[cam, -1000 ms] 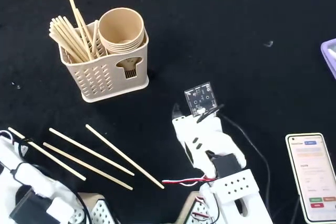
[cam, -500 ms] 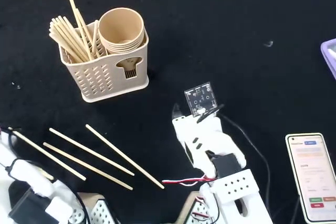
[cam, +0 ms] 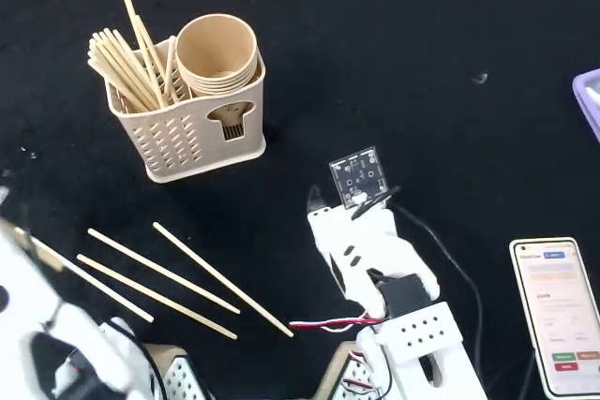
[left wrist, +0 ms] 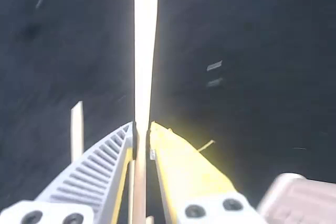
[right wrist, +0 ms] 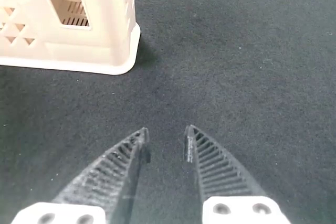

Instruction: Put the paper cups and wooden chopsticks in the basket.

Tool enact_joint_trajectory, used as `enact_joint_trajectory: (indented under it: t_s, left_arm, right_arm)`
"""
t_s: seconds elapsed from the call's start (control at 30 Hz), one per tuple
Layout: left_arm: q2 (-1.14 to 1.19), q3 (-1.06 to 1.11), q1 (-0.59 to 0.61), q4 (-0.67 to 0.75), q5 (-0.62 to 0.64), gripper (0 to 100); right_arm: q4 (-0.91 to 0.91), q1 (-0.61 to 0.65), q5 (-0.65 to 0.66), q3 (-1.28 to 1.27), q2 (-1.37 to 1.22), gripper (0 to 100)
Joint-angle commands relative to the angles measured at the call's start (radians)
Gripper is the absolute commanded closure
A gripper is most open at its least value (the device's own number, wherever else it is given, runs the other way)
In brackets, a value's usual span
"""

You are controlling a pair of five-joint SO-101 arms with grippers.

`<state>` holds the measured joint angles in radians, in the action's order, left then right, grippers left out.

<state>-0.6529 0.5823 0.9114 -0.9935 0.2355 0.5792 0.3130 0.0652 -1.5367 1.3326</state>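
The beige slotted basket (cam: 187, 142) stands at the back left, holding stacked paper cups (cam: 217, 49) and several wooden chopsticks (cam: 127, 63). Three loose chopsticks (cam: 159, 271) lie on the black table in front of it. A further chopstick (cam: 94, 280) lies leftmost, its left end under my left arm (cam: 37, 320). In the left wrist view my left gripper (left wrist: 142, 127) is shut on another chopstick (left wrist: 145, 51), which runs straight ahead. My right gripper (right wrist: 165, 135) hovers open over bare table, a little short of the basket's corner (right wrist: 79, 30).
A phone (cam: 555, 316) lies at the front right. A purple object (cam: 589, 100) pokes in at the right edge. The right arm's body (cam: 380, 264) and its cable take up the front centre. Bare black table stretches right of the basket.
My left arm has risen towards the camera, looming larger at the front left, still gripping a chopstick. The right arm, basket and loose chopsticks have not moved.
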Motion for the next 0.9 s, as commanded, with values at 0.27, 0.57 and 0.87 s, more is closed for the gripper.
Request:
enact_joint_trajectory:
  t_s: [0.27,0.57,0.87]
  left_arm:
    - [-0.367,-0.171,-0.435,0.273,0.032,97]
    - [-0.218,-0.292,-0.684,0.529,0.032,97]
    - [0.017,-0.303,-0.742,0.651,0.032,97]
  right_arm:
    - [-0.026,-0.014,0.011,0.007,0.019,88.1]
    - [-0.026,-0.014,0.011,0.007,0.019,88.1]
    - [-0.026,-0.014,0.011,0.007,0.019,88.1]
